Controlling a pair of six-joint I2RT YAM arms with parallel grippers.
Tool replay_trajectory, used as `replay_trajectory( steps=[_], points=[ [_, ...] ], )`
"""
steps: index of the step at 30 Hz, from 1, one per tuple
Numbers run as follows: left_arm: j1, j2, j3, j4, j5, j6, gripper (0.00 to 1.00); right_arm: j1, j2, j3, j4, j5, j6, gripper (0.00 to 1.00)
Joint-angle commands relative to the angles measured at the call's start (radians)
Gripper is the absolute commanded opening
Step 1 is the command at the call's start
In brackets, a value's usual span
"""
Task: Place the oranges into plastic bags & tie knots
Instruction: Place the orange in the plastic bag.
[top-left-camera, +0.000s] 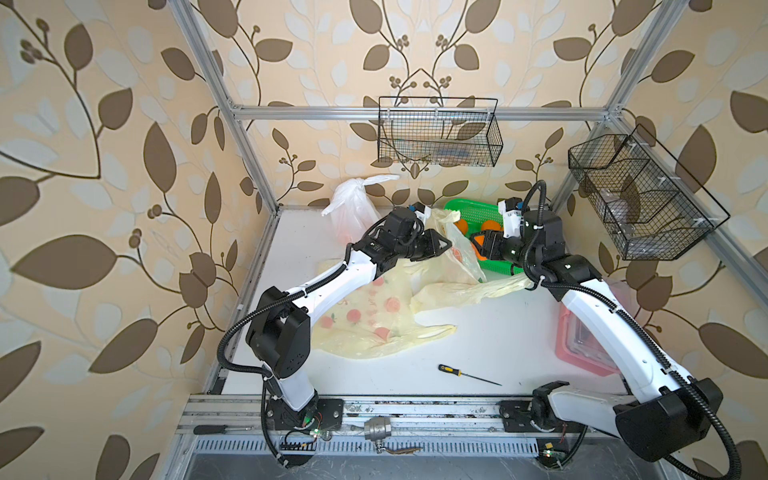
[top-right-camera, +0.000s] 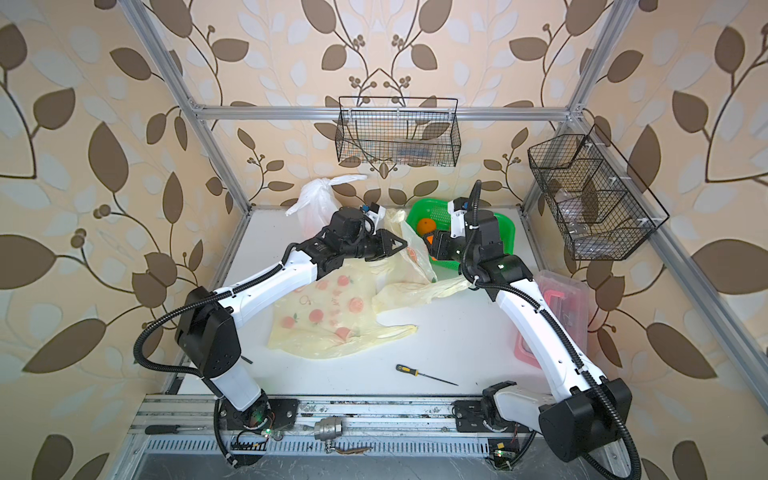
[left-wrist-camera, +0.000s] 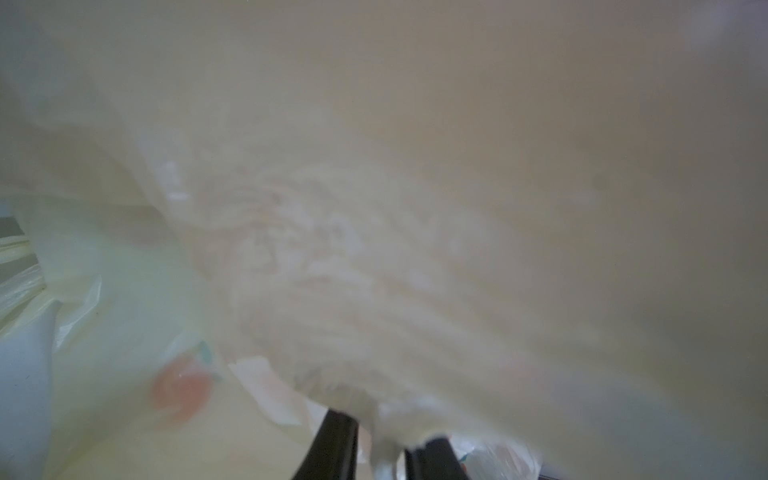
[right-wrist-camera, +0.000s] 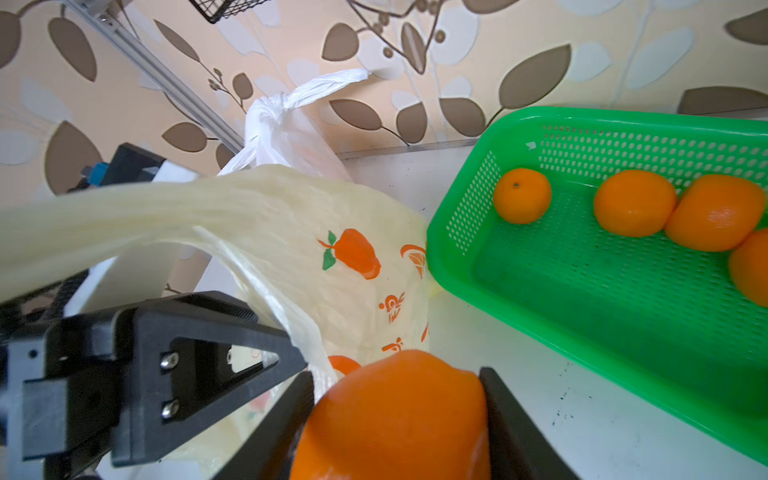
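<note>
Though lettering (right-wrist-camera: 392, 307) seems illegible, right claw (right-wrist-camera: 395, 374) grips orange (right-wrist-camera: 399, 419)

We log white surface (top-left-camera: 498, 340). Back left: knotted white bag (top-left-camera: 353, 208), upright. Back right: green basket (top-left-camera: 473, 210). Left-centre: yellow printed bag (top-left-camera: 365, 320), flat. Second yellow bag (top-left-camera: 449, 286) trails onto surface mid-back. Screwdriver (top-left-camera: 465, 374) near front. Pink-lidded clear box (top-left-camera: 577, 349) at right edge.

Left hand (top-left-camera: 446, 243) beside clenched right hand (right-wrist-camera: 395, 380)

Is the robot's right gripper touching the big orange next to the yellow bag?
Touching. The right wrist view shows the right gripper with both jaws pressed against opposite sides of the orange, no gap on either side.
</note>
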Motion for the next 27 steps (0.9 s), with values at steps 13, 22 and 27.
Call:
replay_trajectory(
  steps=[13, 22, 27],
  points=[
    [0.012, -0.076, -0.038, 0.049, 0.040, 0.026, 0.34, 0.011, -0.037, 0.008, -0.020, 0.098, 0.008, 0.07],
    [0.014, -0.094, -0.050, 0.061, 0.058, 0.035, 0.24, 0.019, -0.041, 0.010, -0.025, 0.124, 0.010, 0.06],
    [0.014, -0.109, -0.076, 0.117, 0.112, 0.037, 0.22, 0.023, -0.045, 0.013, -0.025, 0.129, 0.009, 0.06]
  ],
)
